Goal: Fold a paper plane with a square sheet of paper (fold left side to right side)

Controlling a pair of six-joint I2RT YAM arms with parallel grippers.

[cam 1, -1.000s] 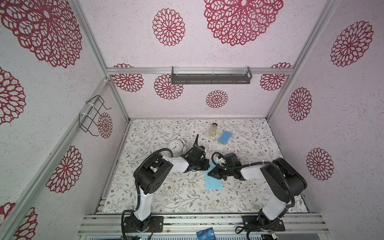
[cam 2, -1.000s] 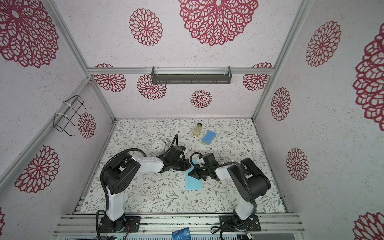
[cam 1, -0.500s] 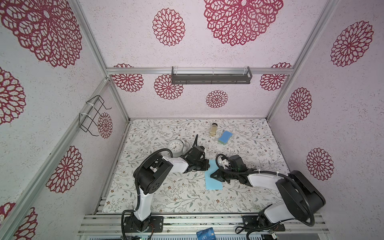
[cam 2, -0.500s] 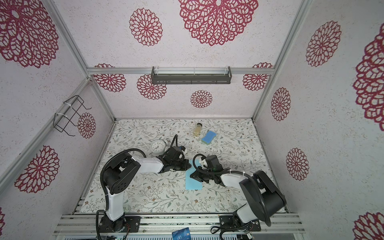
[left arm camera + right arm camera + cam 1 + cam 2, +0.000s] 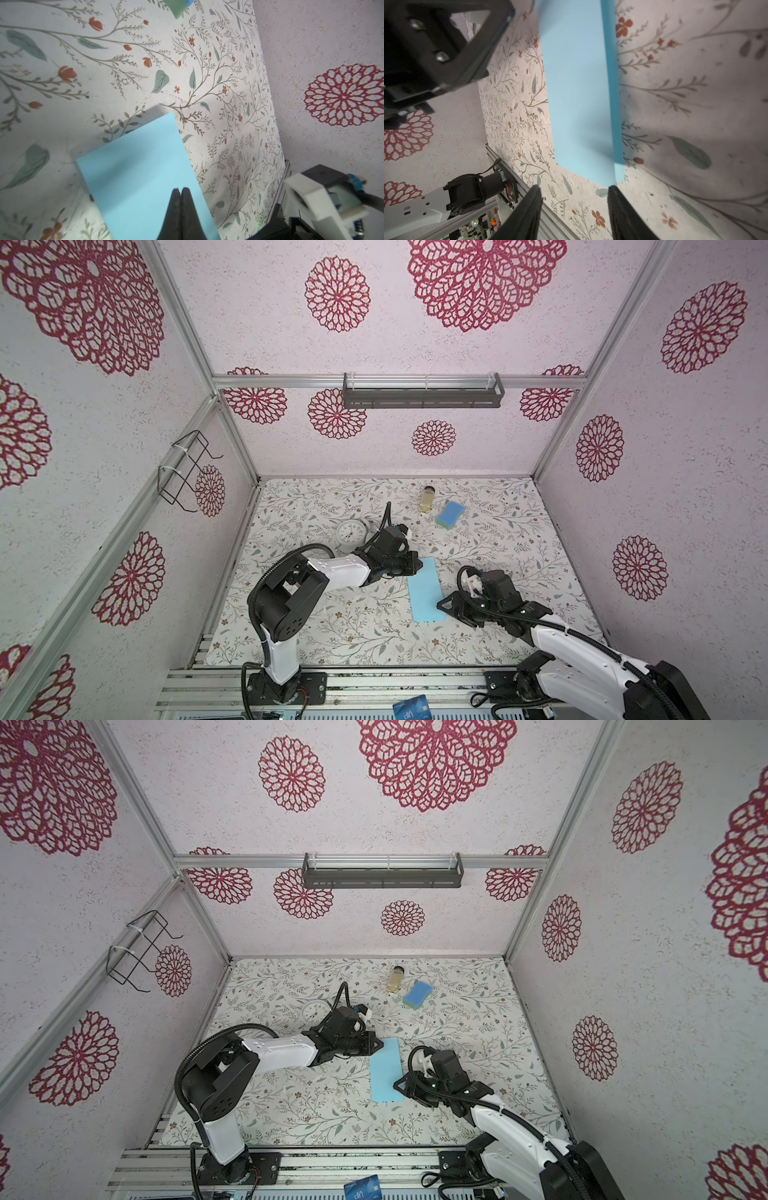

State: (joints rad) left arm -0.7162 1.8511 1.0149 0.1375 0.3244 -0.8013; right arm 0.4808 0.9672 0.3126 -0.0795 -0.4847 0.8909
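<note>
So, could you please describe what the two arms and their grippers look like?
Both the left arm and right arm have glossy white link shells between bulky black joint housings, with a black corrugated cable looping outside. The left gripper and right gripper each have two black, tapered fingers.

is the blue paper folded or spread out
Folded: the square sheet of paper lies as a narrow rectangle, with a lower layer's edge showing along one long side.
</note>
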